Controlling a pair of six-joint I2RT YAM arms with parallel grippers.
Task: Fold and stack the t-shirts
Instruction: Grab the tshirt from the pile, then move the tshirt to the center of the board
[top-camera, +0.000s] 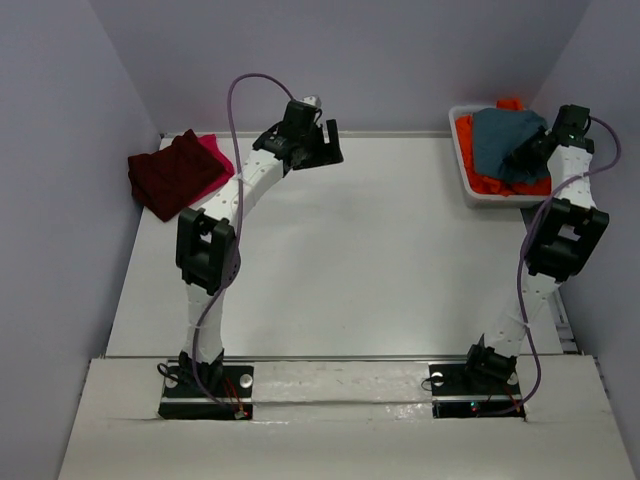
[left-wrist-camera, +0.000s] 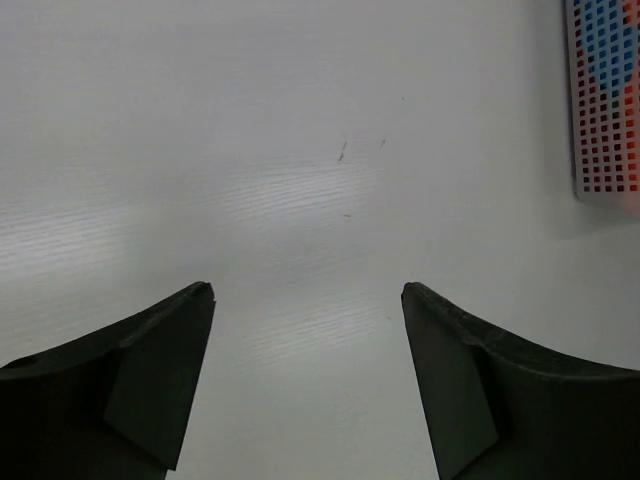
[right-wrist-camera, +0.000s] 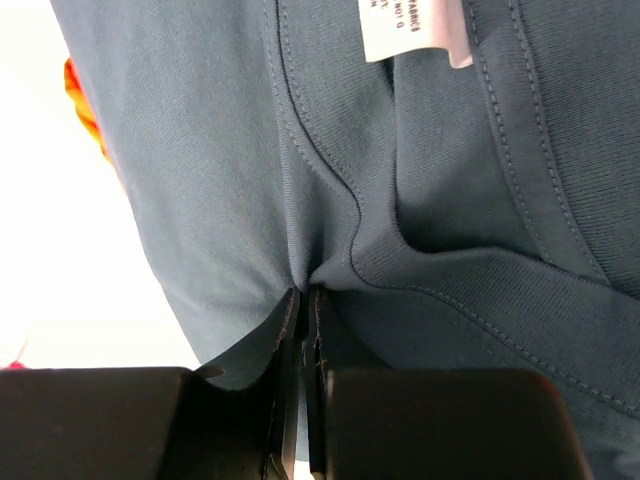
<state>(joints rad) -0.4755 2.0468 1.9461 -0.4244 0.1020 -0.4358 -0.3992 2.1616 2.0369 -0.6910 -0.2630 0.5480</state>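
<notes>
Though well under way, looks roughly half done. At the far left of the table (top-camera: 350, 260), by the back corner: maroon shirt (top-camera: 170, 178) folded and lying on top of pink shirt (top-camera: 213, 155), only a strip of pink showing along the right side. Counts as the stack begun, two of four by the look of it. Further right, left gripper (left-wrist-camera: 308, 290) hanging over bare tabletop near the back edge, jaws spread wide with nothing between them, well apart from the stack. At the far right, white tub (top-camera: 462, 160) at the back corner, holding the two shirts not yet dealt with: blue-grey shirt (right-wrist-camera: 200, 180) crumpled on top, orange shirt (top-camera: 488, 184) bunched underneath and peeking out along the near and left sides. Down in the tub, right gripper (right-wrist-camera: 308, 292) clenched tight on a pinch of the blue-grey shirt close to the collar seam, white label (right-wrist-camera: 410, 30) just beyond. Left to do, judging from this: lift the blue-grey shirt out, spread it on the open surface, fold it, set it on the maroon shirt, then repeat for the orange shirt. Probably calls for the free left gripper in the spreading and folding.
</notes>
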